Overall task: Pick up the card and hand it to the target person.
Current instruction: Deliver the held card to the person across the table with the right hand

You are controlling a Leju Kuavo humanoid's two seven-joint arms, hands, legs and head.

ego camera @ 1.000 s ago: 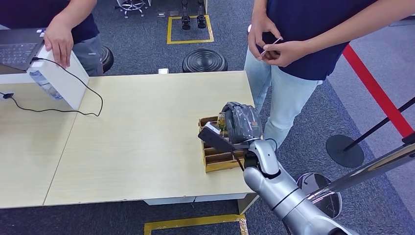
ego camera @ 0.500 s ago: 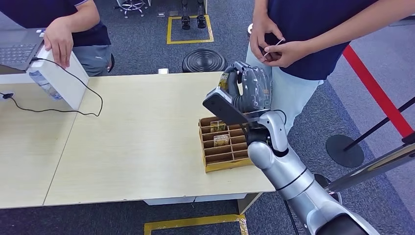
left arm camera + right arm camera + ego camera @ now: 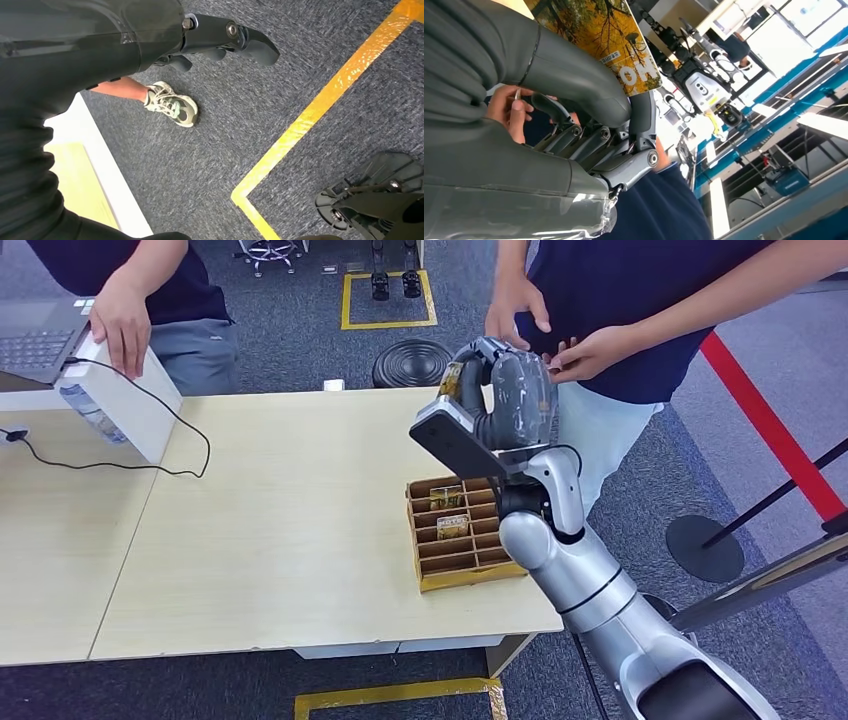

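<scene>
On the far left of the head view, a seated person (image 3: 150, 300) rests a hand on a white box (image 3: 125, 395) at the table's (image 3: 280, 540) edge, beside a laptop (image 3: 35, 345) with a black cable (image 3: 150, 435) trailing across the wood. We count two people, one table, one wooden organizer.

Moving right, the organizer (image 3: 465, 540) sits near the table's right edge; two cards (image 3: 448, 512) stand in its upper slots, as far as we can tell.

Above it our right hand (image 3: 495, 410) is raised, its fingers pinching one card (image 3: 452, 392), an autumn-tree picture seen close in the right wrist view (image 3: 599, 35).

Just beyond stands the target person (image 3: 640, 310), whose two hands (image 3: 555, 330) hover just beside ours.

We judge the pick-up done; the card is lifted clear of the organizer, and only the release into those waiting hands is left.

Our left hand (image 3: 220, 40) hangs over carpet, fingers loosely apart, holding nothing.
</scene>
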